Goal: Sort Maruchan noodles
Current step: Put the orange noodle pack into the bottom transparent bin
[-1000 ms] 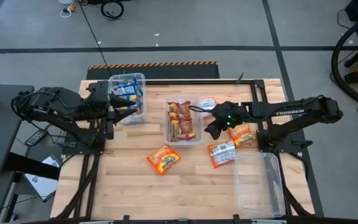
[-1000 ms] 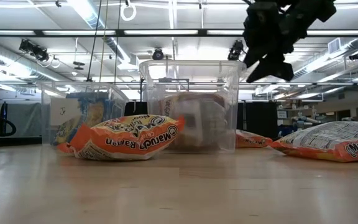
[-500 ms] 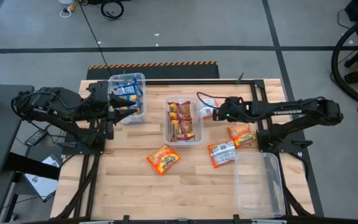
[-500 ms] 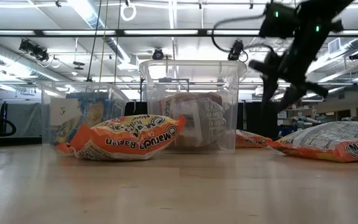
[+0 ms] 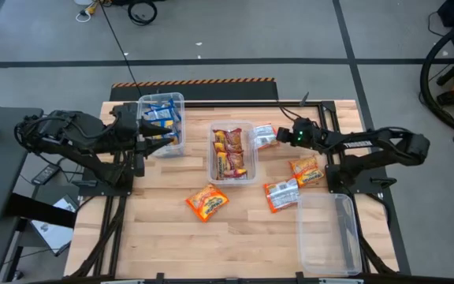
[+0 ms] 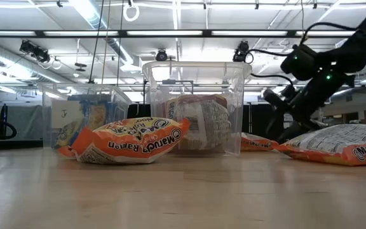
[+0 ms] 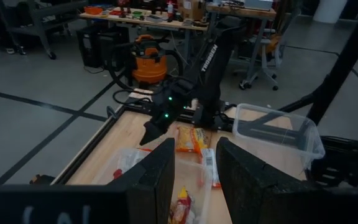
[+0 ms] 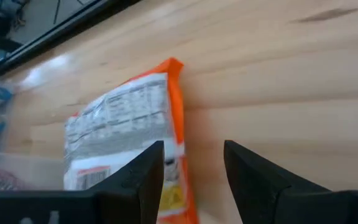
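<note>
Blue-and-yellow packets fill the clear bin (image 5: 162, 120) on the far left. Dark red packets lie in the middle bin (image 5: 233, 151). Orange packets lie flat on the table: one (image 5: 264, 135) near the far edge, two (image 5: 307, 170) (image 5: 282, 194) to the right, one (image 5: 206, 201) near the middle. My right gripper (image 5: 281, 136) is open and low, slanting down beside the far orange packet (image 8: 126, 134). Its fingers stand over that packet's right edge. My left gripper (image 5: 143, 140) waits open beside the blue bin.
An empty clear bin (image 5: 328, 232) stands at the near right corner. In the low view the near orange packet (image 6: 129, 141) lies before the middle bin (image 6: 196, 83), and another packet (image 6: 342, 144) lies at the right. Bare wood stretches along the near left.
My right gripper has swung from high beside the middle bin toward the table's far edge and a little to the right. It has come down close to the table by the far orange packet. No packet has moved.
</note>
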Robot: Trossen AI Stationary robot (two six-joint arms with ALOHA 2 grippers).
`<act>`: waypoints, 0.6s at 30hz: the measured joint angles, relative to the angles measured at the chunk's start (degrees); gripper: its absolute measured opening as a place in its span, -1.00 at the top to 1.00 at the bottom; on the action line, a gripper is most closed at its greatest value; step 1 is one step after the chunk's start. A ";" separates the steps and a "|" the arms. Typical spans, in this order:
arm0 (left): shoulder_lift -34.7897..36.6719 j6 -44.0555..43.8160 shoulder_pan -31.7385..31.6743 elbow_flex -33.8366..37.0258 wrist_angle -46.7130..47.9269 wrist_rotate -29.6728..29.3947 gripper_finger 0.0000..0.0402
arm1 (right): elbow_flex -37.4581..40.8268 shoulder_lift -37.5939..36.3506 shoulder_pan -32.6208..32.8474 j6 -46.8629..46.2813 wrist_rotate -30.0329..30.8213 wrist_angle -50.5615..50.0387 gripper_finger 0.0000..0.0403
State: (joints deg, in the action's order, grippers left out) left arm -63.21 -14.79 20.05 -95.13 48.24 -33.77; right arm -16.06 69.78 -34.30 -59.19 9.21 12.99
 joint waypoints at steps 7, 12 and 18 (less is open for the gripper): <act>-0.16 0.24 0.00 0.00 -1.34 -2.63 0.39 | 0.16 9.86 -2.32 -0.48 -5.08 12.54 0.15; -0.18 -0.48 0.00 -0.01 -1.67 -2.62 0.39 | -0.08 15.77 -2.54 -5.95 -4.79 18.22 0.16; -0.16 -1.09 0.00 -0.01 -1.66 -2.63 0.39 | 0.12 16.48 -2.54 -7.07 -5.32 24.58 0.26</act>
State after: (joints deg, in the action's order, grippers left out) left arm -63.37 -15.88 20.05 -95.14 46.58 -36.40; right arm -15.94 86.26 -36.84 -66.26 3.89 37.57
